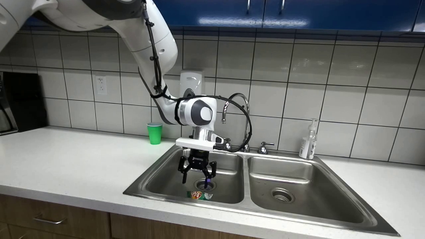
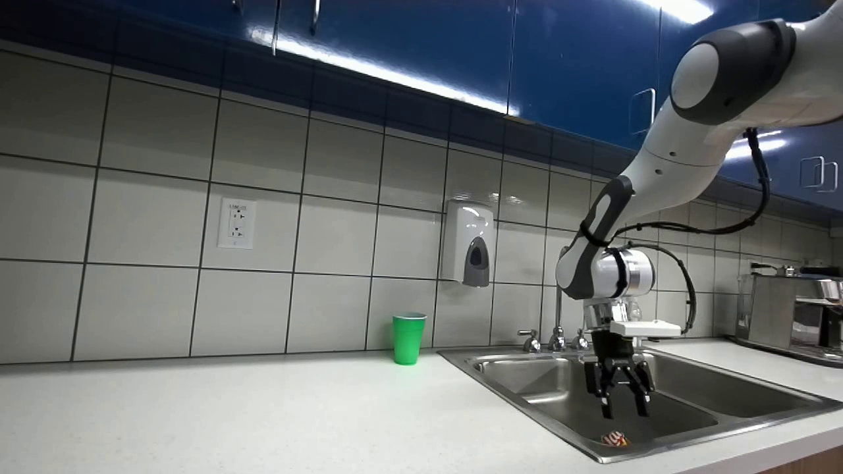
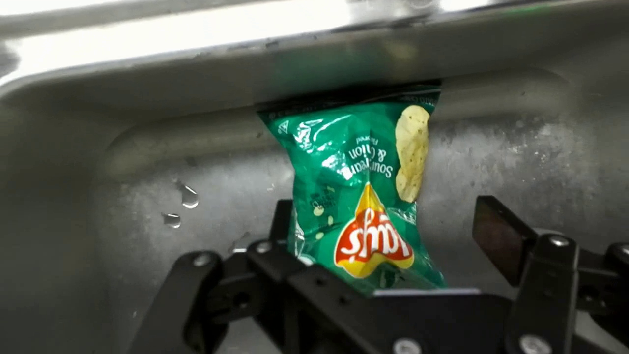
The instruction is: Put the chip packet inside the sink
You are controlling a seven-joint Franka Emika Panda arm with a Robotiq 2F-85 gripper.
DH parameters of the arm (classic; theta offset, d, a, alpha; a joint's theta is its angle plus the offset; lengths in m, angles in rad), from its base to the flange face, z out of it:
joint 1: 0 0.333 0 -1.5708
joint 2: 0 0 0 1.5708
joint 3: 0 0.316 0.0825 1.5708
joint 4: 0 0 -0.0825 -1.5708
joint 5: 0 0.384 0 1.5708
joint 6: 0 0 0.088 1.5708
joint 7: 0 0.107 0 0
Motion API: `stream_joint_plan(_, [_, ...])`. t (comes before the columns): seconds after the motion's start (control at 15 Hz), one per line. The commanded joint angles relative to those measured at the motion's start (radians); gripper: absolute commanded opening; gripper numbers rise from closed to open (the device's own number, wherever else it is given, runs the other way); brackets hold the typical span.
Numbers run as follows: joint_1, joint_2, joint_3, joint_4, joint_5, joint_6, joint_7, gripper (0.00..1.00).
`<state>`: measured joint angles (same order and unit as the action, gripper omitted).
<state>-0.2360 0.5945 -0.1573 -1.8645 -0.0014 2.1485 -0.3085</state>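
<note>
the lay's sour cream & onion chip packet lies label up in the double-basin stainless steel sink, in the basin on the side of the green cup, toward the front edge of the counter; in the wrist view one end of it is close to the sink's inner side, and its logo reads upside down. the gripper points down over that basin, its fingers spread well apart, and in both exterior views its tips show just above the packet. the cup stands upright near the back edge of the counter, just beside the sink. along that edge are the gooseneck faucet, at the sink's rear rim, and a clear pump bottle, upright near the sink's rear corner away from the cup. a soap dispenser hangs on the tiled wall above the back edge.
</note>
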Motion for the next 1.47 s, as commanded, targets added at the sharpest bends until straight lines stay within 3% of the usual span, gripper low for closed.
stream_joint_plan(0.0, [0.0,-0.08,0.021,-0.039,-0.023,-0.018,0.005,1.0])
stream_joint_plan(0.73, [0.101,-0.25,0.091,-0.163,-0.003,-0.037,0.057,1.0])
stream_joint_plan(1.4, [0.199,-0.521,0.155,-0.427,0.053,-0.069,0.098,1.0])
